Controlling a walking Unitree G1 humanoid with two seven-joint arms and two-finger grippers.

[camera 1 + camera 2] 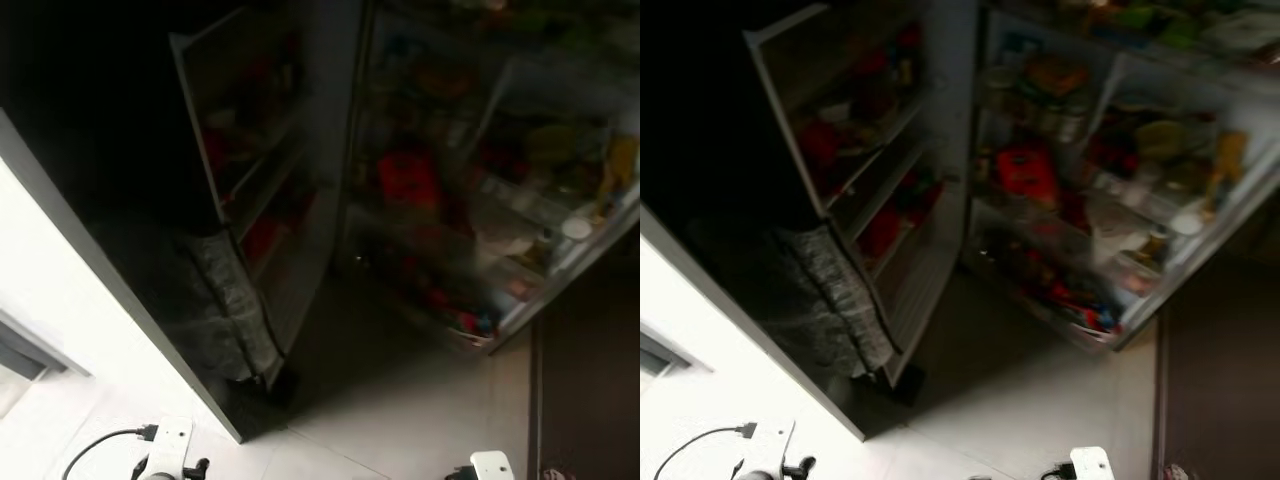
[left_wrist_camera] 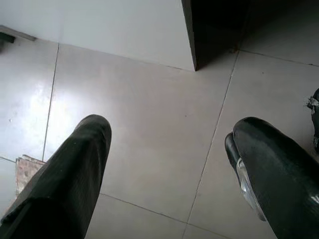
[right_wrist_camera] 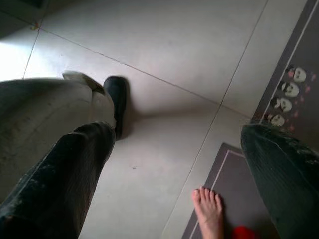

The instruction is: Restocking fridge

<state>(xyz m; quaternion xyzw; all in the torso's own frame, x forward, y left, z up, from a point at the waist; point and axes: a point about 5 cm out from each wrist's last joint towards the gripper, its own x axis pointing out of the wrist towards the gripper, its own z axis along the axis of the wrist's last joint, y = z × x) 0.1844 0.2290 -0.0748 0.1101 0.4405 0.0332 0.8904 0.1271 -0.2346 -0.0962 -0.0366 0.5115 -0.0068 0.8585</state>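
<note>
Fridge: the fridge (image 1: 1040,170) stood ahead of the robot with both doors swung wide, dim inside and somewhat blurred.
Left door: the left door (image 1: 850,190) carried racks of red and dark packages; what they were could not be read.
Shelves: the inner shelves (image 1: 1060,200) were crowded; a red box (image 1: 1025,168) sat mid-height, jars above it, and a yellow-green item to the right.
Right door: the right door (image 1: 1185,225) held tubs and bottles in its lower bins.
Head views: they showed the fridge from above, with pale floor tiles (image 1: 1040,400) in front and a white wall (image 1: 50,300) on the left.
Left wrist view: the left gripper (image 2: 169,164) hung over bare tiles with its fingers spread wide and nothing between them; the dark foot of the cabinet lay beyond.
Right wrist view: the right gripper (image 3: 174,164) also hung low, with its fingers far apart and nothing held.
Below the right gripper: a person's bare foot (image 3: 209,211) rested on a grey mat (image 3: 279,124) with small printed figures; a person's black-shod foot (image 3: 117,102) stood on the tiles.
Cable: a black cable (image 1: 100,445) ran to the left arm.
</note>
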